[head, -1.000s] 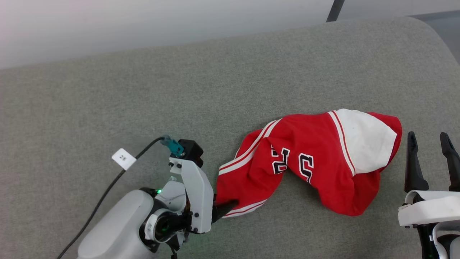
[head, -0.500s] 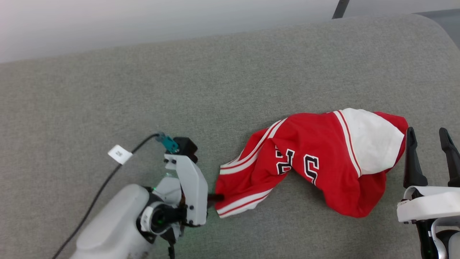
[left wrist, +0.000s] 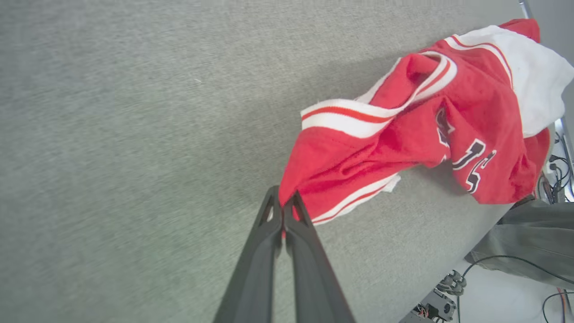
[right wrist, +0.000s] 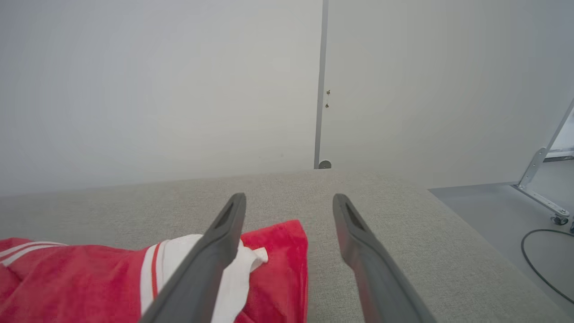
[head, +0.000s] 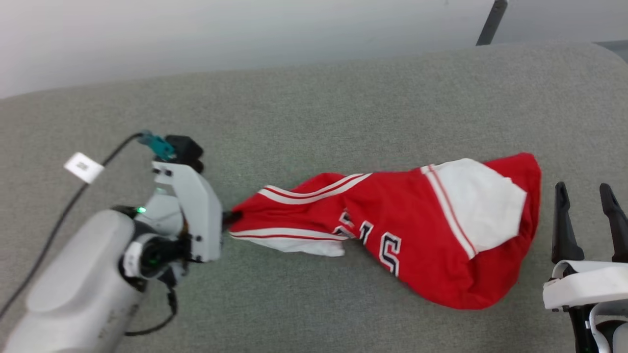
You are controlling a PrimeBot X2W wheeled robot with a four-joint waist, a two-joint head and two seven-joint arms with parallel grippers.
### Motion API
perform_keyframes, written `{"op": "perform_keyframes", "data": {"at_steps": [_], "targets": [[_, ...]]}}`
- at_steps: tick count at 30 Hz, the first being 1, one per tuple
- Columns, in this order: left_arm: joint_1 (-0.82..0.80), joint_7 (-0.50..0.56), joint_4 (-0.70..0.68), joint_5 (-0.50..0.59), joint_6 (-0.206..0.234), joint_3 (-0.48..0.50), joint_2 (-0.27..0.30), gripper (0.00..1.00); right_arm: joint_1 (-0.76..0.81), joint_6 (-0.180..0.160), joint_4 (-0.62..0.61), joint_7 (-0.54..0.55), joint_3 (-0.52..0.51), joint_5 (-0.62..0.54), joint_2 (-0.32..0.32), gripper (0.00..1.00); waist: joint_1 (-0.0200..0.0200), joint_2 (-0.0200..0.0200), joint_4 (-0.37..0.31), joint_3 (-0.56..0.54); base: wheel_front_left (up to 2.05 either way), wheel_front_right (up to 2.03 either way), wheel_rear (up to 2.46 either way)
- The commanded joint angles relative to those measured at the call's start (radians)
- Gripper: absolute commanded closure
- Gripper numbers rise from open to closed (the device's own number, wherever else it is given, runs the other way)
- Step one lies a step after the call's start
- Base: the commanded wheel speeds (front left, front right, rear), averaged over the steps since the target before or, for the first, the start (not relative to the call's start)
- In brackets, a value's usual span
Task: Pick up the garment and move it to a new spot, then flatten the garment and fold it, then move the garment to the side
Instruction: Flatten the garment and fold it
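Grey fabric surface point(head: 314, 122), pale wall point(head: 245, 29) (thin metal strip point(right wrist: 321, 67))

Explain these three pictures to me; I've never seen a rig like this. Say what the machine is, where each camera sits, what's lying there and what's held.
This is a wheeled robot with two arms, each ending in a gripper with two long dark fingers. The wide picture comes from a camera on its head, looking down; the other two come from its wrists, looking along each gripper's fingers. On the grey padded surface lies a crumpled garment: a red jersey with white sleeves, stripe trim and dark letters. The left gripper is shut on the garment's striped edge. The right gripper is open beside its other end, holding nothing.
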Motion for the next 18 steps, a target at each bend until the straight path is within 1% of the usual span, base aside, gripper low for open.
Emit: {"op": "perform_keyframes", "data": {"at_steps": [1,10,12,14,15,18], "targets": [[-0.010,0.006,0.000,0.007,0.002,0.006,0.016,1.00,0.009,0.000,0.002,0.003,0.003,-0.001,0.002,0.00,0.0000,0.0000,0.011,-0.012,0.00,0.00,0.00],[-0.045,0.007,0.058,0.080,0.009,0.014,0.139,1.00,0.036,0.000,-0.012,0.020,0.018,-0.002,0.002,0.00,0.0000,0.0000,0.016,-0.038,0.00,0.00,0.00],[-0.042,-0.003,0.075,0.080,0.021,0.021,0.139,1.00,0.048,0.000,-0.018,0.025,0.023,-0.002,0.002,0.00,0.0000,0.0000,0.013,-0.042,0.00,0.00,0.00],[-0.042,-0.015,0.105,0.093,0.015,0.022,0.154,0.99,0.055,0.000,-0.021,0.030,0.028,-0.001,0.002,0.00,0.0000,0.0000,0.009,-0.043,0.00,0.00,0.00],[-0.038,-0.021,0.120,0.094,0.010,0.019,0.155,0.97,0.054,0.000,-0.022,0.030,0.030,0.001,0.002,0.00,0.0000,0.0000,0.007,-0.044,0.00,0.00,0.00],[-0.025,-0.052,0.171,0.077,-0.003,0.024,0.122,0.85,0.054,0.000,-0.011,0.025,0.035,0.009,-0.002,0.00,0.0000,0.0000,0.004,-0.042,0.00,0.00,0.00]]}}
